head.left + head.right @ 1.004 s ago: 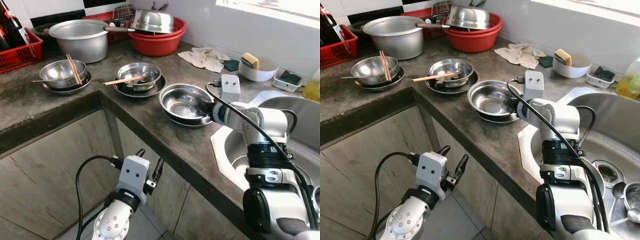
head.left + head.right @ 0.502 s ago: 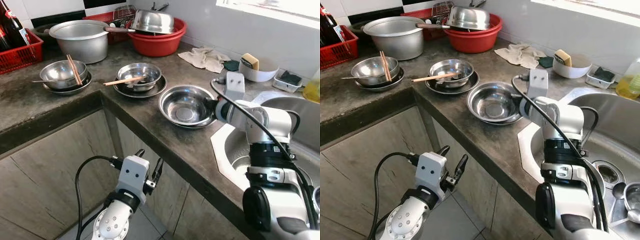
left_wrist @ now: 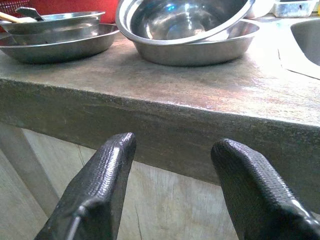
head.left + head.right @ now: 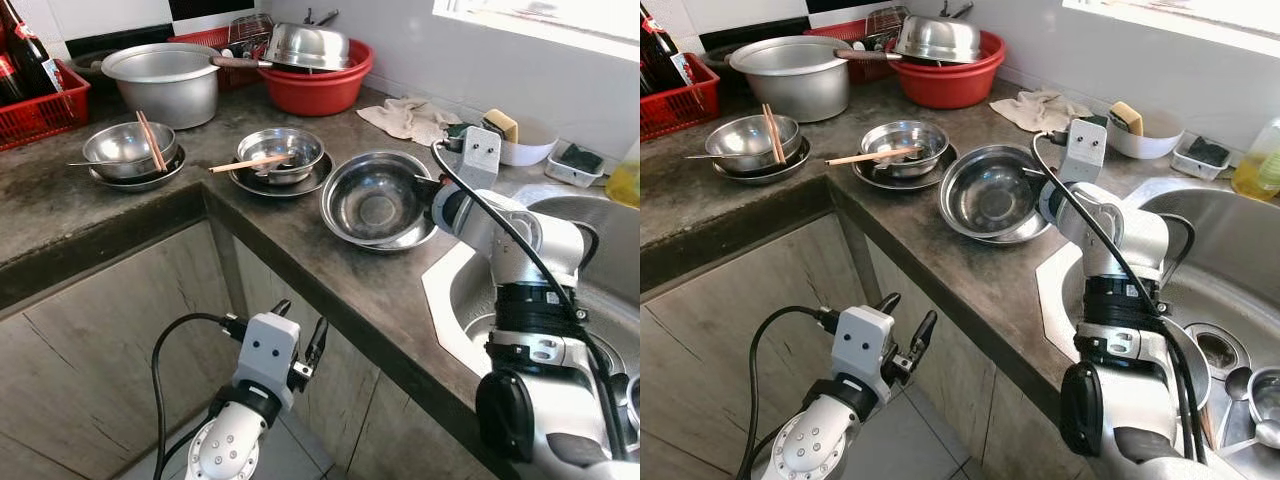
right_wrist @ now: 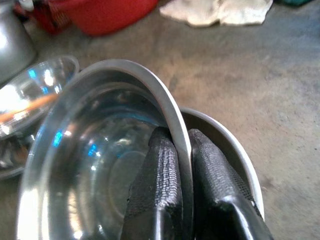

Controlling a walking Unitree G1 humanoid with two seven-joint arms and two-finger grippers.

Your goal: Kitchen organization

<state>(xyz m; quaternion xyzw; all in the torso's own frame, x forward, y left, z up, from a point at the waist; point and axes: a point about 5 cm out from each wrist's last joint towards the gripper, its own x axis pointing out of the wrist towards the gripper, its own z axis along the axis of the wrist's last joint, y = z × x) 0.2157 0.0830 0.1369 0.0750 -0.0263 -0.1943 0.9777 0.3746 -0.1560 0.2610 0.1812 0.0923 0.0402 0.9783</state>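
Shiny silver bowl on mottled grey-brown counter; red tub and red basket behind; off-white cloth; black ribbed fingers.

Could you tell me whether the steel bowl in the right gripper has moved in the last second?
Yes. The steel bowl has tilted up off the plate beneath, its sink-side rim raised.

Grey concrete counter. Right gripper at its sink-side edge; shallow steel dish beneath it, two plated bowls beyond, white cloth behind.
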